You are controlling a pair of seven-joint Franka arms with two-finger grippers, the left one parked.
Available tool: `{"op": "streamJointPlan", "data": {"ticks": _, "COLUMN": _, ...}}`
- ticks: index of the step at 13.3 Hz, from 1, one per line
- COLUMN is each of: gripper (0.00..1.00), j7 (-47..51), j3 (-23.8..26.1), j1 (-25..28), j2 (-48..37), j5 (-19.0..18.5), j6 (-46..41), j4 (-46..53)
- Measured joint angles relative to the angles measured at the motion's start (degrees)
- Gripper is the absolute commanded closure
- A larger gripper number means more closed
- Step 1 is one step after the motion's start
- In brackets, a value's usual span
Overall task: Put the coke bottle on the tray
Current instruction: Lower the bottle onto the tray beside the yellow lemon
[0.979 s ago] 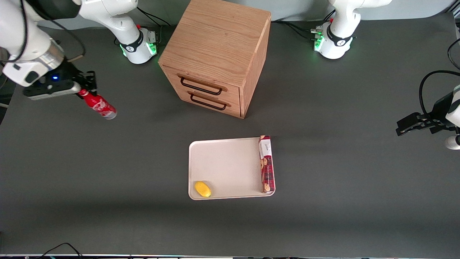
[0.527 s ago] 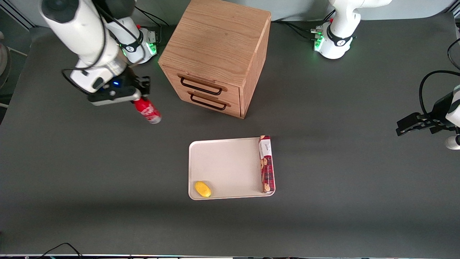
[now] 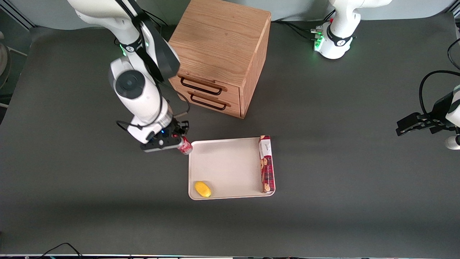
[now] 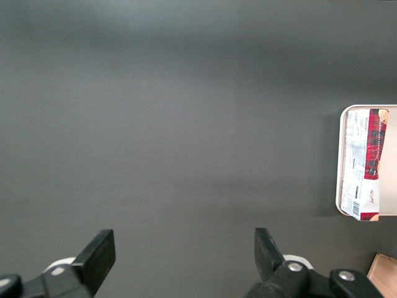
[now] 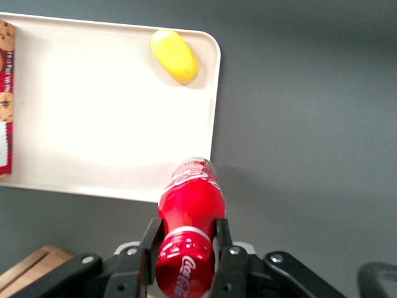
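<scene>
My gripper (image 3: 176,137) is shut on the coke bottle (image 3: 185,146), a slim red bottle with white script, and holds it by the neck above the table. The bottle hangs just over the corner of the tray (image 3: 226,165) that lies nearest the drawer cabinet and the working arm's end. In the right wrist view the gripper (image 5: 188,245) clamps the bottle (image 5: 190,208) by its neck, cap toward the camera, base over the tray's rim (image 5: 214,102).
A yellow lemon-like fruit (image 3: 202,189) and a long red biscuit box (image 3: 266,163) lie on the tray. A wooden drawer cabinet (image 3: 219,54) with two handles stands farther from the front camera than the tray.
My gripper has carried the coke bottle from the working arm's end of the table toward the tray, ending at the tray's corner. The bottle now hangs nearly upright.
</scene>
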Motion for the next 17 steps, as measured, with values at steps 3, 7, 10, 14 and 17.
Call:
{"op": "streamJointPlan", "data": {"ticks": 3, "gripper": 1.00, "j7": 0.01, "j3": 0.01, "j1": 0.14, "j2": 6.03, "j5": 0.06, "j6": 0.96, "j4": 5.12}}
{"op": "streamJointPlan", "data": {"ticks": 7, "gripper": 1.00, "j7": 0.01, "j3": 0.01, "j1": 0.20, "j2": 10.01, "j5": 0.09, "j6": 3.61, "j4": 7.62}}
{"op": "streamJointPlan", "data": {"ticks": 10, "gripper": 1.00, "j7": 0.05, "j3": 0.01, "j1": 0.21, "j2": 11.61, "j5": 0.14, "j6": 5.90, "j4": 7.71}}
{"op": "streamJointPlan", "data": {"ticks": 14, "gripper": 1.00, "j7": 0.08, "j3": 0.01, "j1": 0.21, "j2": 12.32, "j5": 0.22, "j6": 6.62, "j4": 7.99}}
{"op": "streamJointPlan", "data": {"ticks": 17, "gripper": 1.00, "j7": 0.08, "j3": 0.01, "j1": 0.21, "j2": 13.30, "j5": 0.25, "j6": 7.46, "j4": 8.15}}
